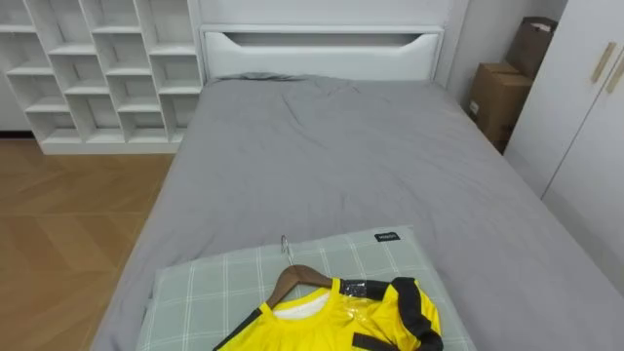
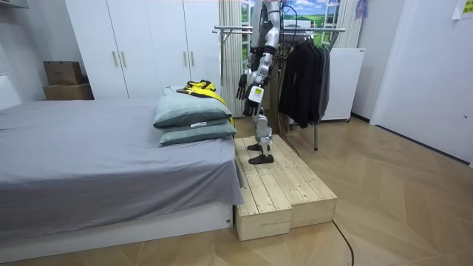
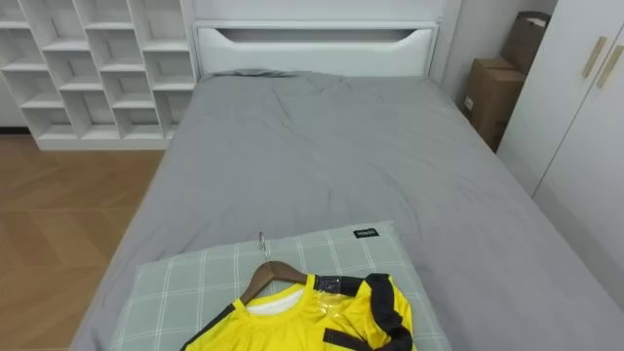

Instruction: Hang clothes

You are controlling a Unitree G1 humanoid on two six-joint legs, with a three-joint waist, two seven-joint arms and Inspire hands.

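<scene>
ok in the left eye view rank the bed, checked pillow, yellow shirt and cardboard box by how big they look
1. bed
2. checked pillow
3. yellow shirt, cut off by the bottom edge
4. cardboard box, though it sits farther away

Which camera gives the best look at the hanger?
The left eye view: the hanger lies close below, its hook and wooden shoulder plain above the shirt on the pillow. The right eye view shows much the same. In the room view the shirt is a small yellow patch; the hanger is too small to tell.
</scene>
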